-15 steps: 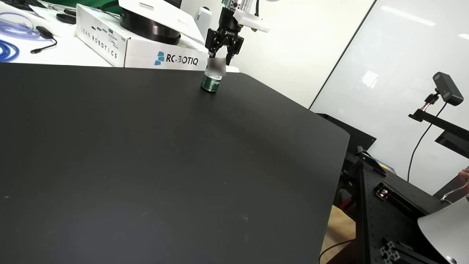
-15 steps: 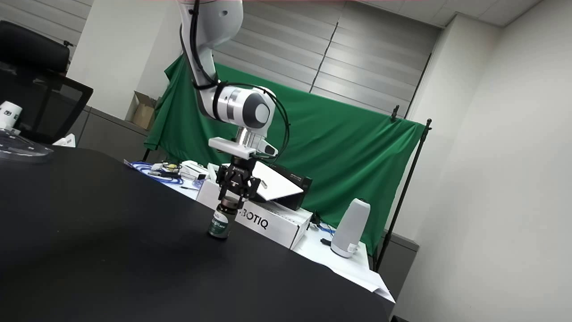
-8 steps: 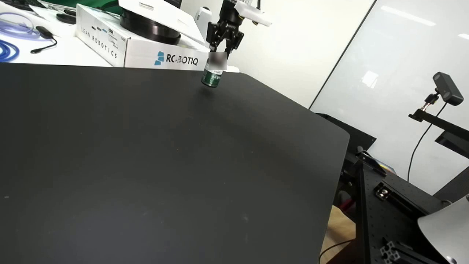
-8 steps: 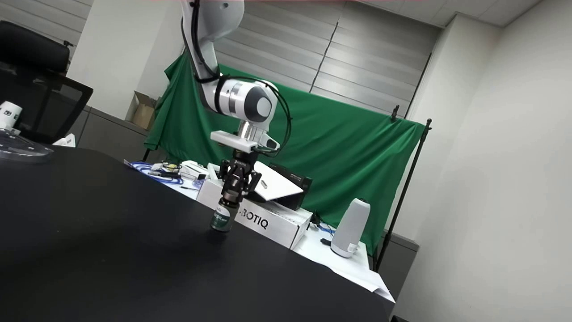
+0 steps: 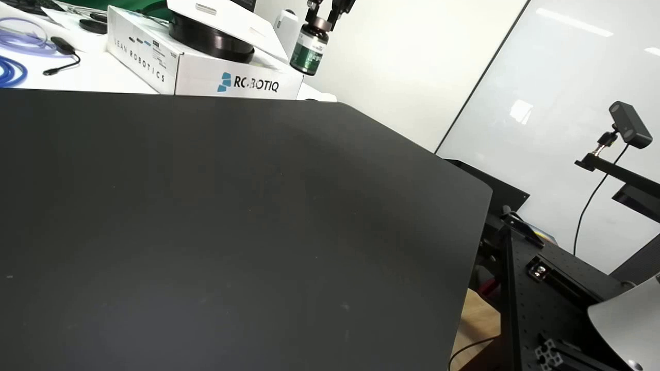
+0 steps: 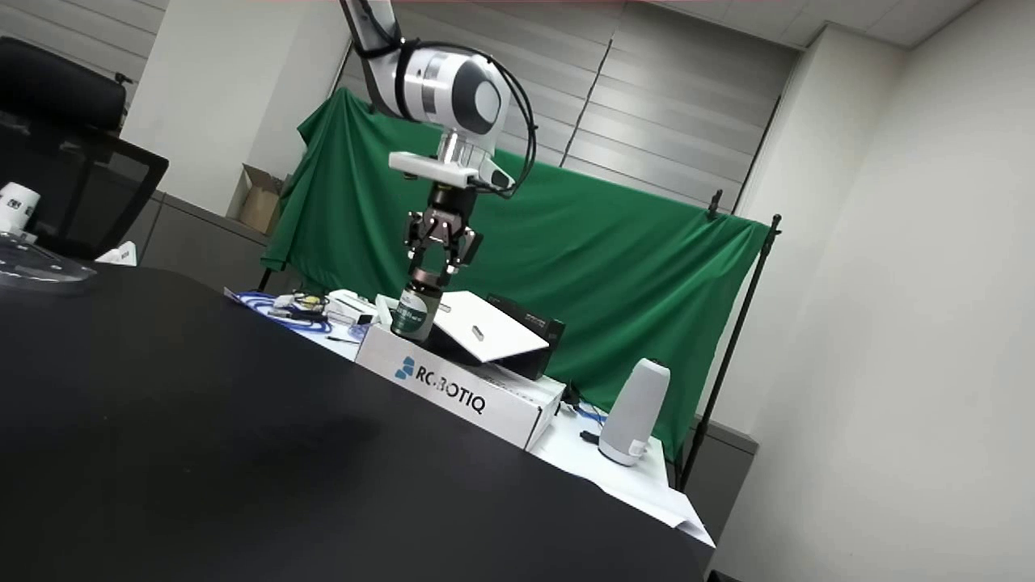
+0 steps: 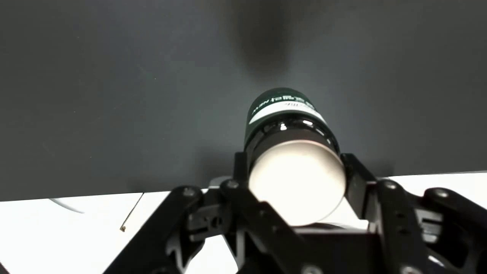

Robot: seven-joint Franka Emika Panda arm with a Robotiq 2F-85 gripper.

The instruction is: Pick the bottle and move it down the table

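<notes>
The small dark-green bottle with a pale label band shows in both exterior views (image 5: 308,54) (image 6: 414,314). It hangs in the air above the far edge of the black table (image 5: 232,206), slightly tilted. My gripper (image 6: 429,277) is shut on its cap, the body hanging below the fingers. In the wrist view the bottle (image 7: 286,109) sits between the two fingers, which press on both sides of the cap, and a shadow lies on the table ahead of it. In an exterior view the upper part of the gripper (image 5: 322,21) is cut off by the top edge.
A white printed box (image 5: 206,77) stands behind the table's far edge, with a tilted white panel (image 6: 489,327) on it. A grey-white device (image 6: 635,412) stands beside it. A camera on a bracket (image 5: 630,123) is at the side. A clear round piece (image 6: 40,271) lies on the table.
The bottle stood on the table one second ago, held at the cap. It has left the tabletop and risen with the gripper well above it, moving slightly to the right in the exterior views.
</notes>
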